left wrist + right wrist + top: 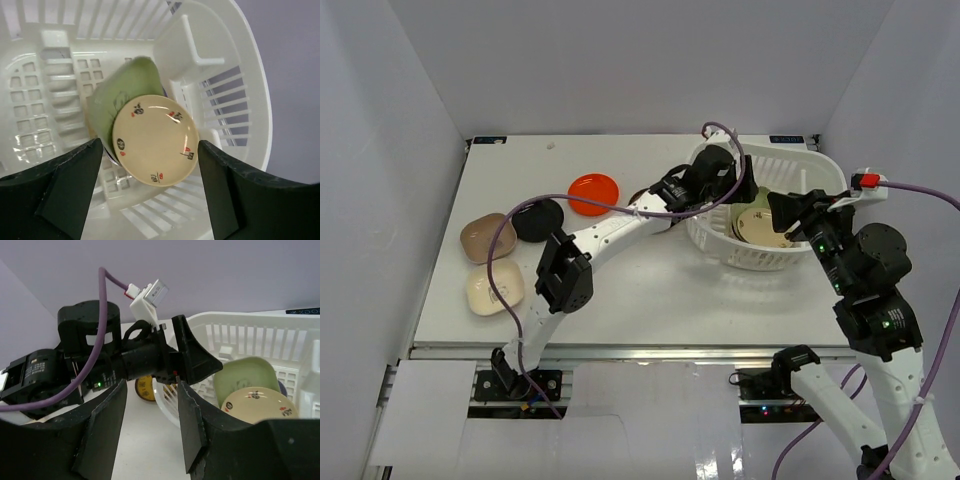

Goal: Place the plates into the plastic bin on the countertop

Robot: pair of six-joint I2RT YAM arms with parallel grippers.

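Over the desk (650,290), seen from above, the plastic bin (817,170) sits far right with a cream plate (760,225) inside. Outside it lie an orange-red plate (593,192), a black plate (537,219), a tan plate (482,237) and a beige plate (495,289), so more than half the job looks undone. Pale walls (620,60) enclose the white surface.

The left wrist view shows the left jaws spread wide and empty above the cream plate, which rests on a pale green plate (125,90).

The right wrist view shows the right jaws parted and holding nothing near the bin's rim. A brown-yellow plate (145,388) sits outside the bin.
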